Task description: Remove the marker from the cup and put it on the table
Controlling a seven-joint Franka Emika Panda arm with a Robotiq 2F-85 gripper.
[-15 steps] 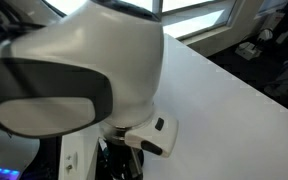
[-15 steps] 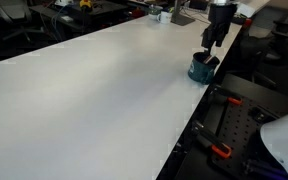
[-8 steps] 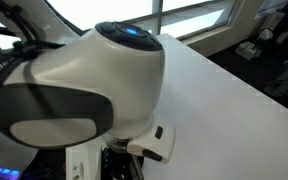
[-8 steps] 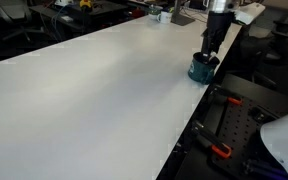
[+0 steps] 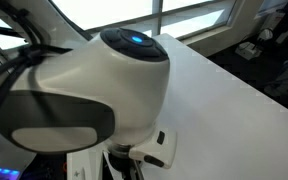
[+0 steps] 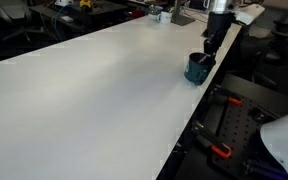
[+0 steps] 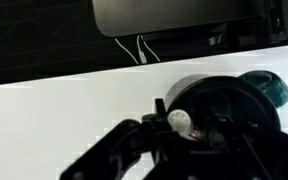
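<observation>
The cup (image 6: 196,70) is small, dark and round and stands on the white table (image 6: 104,90) close to its right edge. My gripper (image 6: 210,50) reaches down into it from above. In the wrist view the cup (image 7: 222,88) fills the lower right, with a teal part on its far side. The marker (image 7: 180,121) shows only its pale round end, standing in the cup between my dark fingers. My gripper (image 7: 184,126) has one finger right against that end; the other is lost against the dark cup. The marker can just be made out in one exterior view.
The arm's white body (image 5: 84,90) blocks most of an exterior view. Beyond the table's edge beside the cup is a black frame with orange clamps (image 6: 222,150). Small clutter (image 6: 156,13) sits at the table's far end. A dark panel with cables (image 7: 174,15) lies behind the table.
The gripper has come down a little into the cup and its jaws have narrowed round the marker's end. The cup has shifted slightly on the table.
</observation>
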